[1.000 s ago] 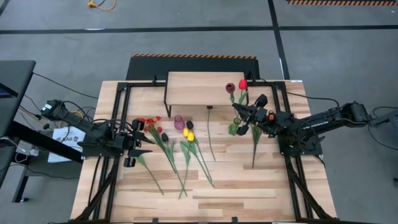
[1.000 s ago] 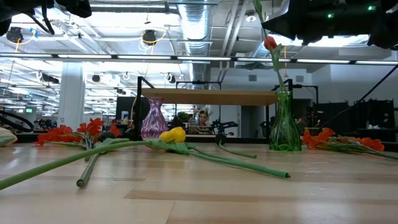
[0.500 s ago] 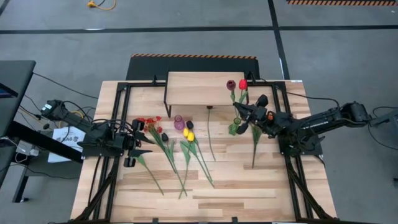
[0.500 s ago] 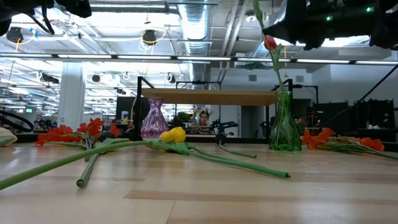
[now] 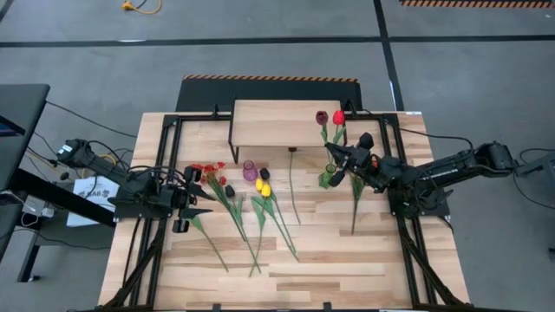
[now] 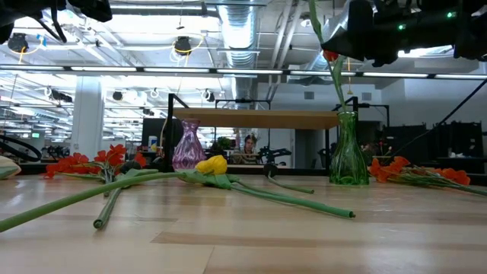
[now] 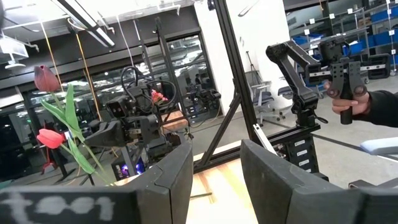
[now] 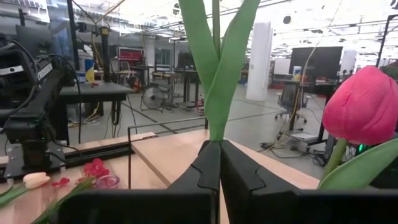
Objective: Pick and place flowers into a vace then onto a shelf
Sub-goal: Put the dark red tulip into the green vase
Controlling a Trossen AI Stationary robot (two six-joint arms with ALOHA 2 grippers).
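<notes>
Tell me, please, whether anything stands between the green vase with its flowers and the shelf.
Nothing visible does. The right claw is shut on a green stem above the green vase, which stands on the table just beside the shelf; the shelf's top is bare. The left claw waits by the flowers lying on the table.

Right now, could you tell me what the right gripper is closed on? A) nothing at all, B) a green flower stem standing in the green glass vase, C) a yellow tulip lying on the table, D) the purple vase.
B: in the right wrist view the right gripper is pinched shut on a green stem, and the low view shows that flower standing in the green glass vase.
</notes>
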